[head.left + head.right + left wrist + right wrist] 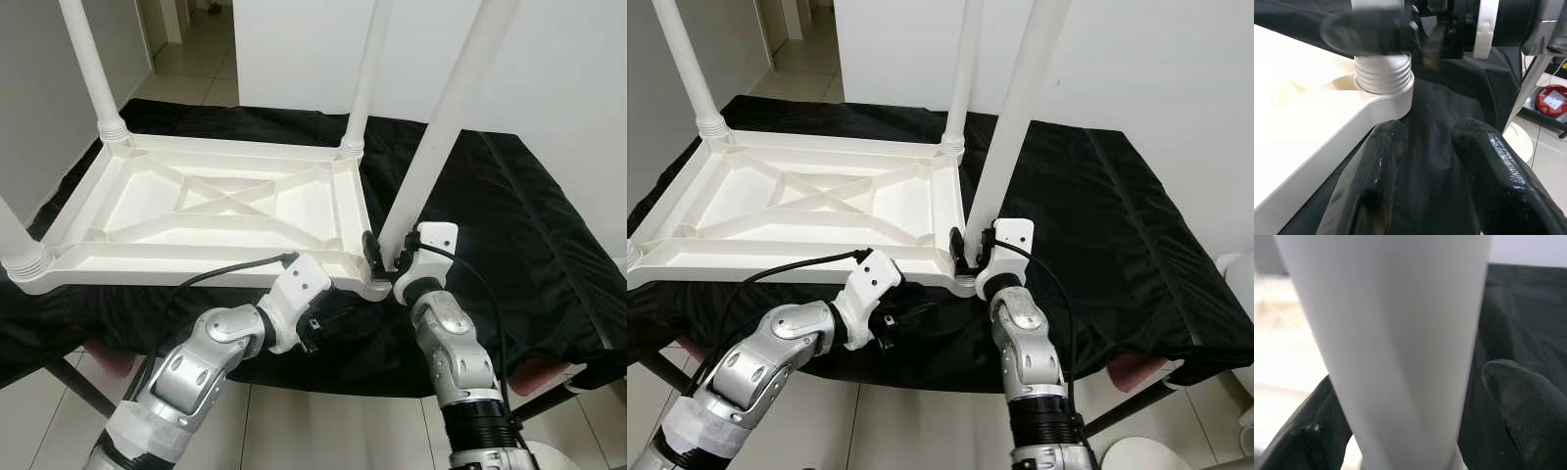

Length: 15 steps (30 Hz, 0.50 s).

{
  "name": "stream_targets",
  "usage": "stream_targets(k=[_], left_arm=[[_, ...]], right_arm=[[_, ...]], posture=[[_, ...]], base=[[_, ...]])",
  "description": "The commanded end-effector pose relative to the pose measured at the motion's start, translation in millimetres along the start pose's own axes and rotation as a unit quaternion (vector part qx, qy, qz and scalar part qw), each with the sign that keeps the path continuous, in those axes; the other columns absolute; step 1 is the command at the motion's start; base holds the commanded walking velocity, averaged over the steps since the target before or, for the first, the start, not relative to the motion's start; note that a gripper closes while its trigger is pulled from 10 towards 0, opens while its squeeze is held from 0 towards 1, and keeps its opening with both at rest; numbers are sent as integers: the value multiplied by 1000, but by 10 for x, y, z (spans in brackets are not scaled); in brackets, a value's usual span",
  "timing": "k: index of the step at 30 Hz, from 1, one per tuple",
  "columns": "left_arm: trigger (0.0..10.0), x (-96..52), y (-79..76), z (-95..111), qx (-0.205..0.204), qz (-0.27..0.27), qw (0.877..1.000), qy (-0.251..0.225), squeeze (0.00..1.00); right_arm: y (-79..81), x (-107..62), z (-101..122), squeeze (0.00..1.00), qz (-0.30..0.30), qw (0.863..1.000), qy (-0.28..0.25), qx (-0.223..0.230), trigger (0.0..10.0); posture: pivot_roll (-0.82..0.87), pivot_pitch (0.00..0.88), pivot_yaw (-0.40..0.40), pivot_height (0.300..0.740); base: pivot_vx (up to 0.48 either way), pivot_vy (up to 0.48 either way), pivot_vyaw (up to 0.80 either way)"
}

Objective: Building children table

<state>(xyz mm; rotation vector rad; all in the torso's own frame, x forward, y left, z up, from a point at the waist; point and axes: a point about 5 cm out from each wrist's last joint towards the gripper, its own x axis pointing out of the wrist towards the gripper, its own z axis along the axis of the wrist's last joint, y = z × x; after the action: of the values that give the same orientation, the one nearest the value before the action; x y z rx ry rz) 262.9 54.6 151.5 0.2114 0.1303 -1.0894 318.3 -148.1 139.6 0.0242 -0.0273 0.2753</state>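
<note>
4 legs are standing up from the upturned white tabletop (211, 211) lying on your black-draped table (549, 245); your right gripper (384, 257) is open around the leg (441, 127) at the tabletop's near right corner; your left gripper (1425, 161), fingers apart, is hovering just beside that corner's socket (1385, 81).

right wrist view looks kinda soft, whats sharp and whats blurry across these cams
Right wrist view: the white leg sits too close, smooth and soft-edged, one black finger blurred. Left wrist view: the threaded socket is fairly sharp, the near fingers glossy with glare. Left eye view: evenly lit and crisp on the tabletop.
</note>
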Motion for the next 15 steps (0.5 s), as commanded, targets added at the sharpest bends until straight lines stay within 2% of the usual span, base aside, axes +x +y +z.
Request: stream_targets(k=[1, 3, 12, 15], left_arm=[[10000, 4, 12, 10, 1, 2, 1000, 3, 0], [10000, 12, 19, 14, 2, 1, 1000, 3, 0], [10000, 10, 37, 31, 5, 4, 1000, 2, 0], [10000, 13, 42, 34, 5, 4, 1000, 1, 0]], right_arm=[[-23, 21, -11, 0, 41, 999, 5, -18, 10000], [-73, 44, -19, 0, 74, 997, 14, -31, 10000], [-168, 140, -27, 0, 145, 987, 28, -68, 10000], [-210, 193, -6, 0, 149, 986, 27, -74, 10000]], posture=[[31, 31, -54, 740], [33, 30, -52, 740], [44, 23, -50, 740], [45, 23, -49, 740]], base=[[0, 0, 0], [0, 0, 0], [0, 0, 0], [0, 0, 0]])
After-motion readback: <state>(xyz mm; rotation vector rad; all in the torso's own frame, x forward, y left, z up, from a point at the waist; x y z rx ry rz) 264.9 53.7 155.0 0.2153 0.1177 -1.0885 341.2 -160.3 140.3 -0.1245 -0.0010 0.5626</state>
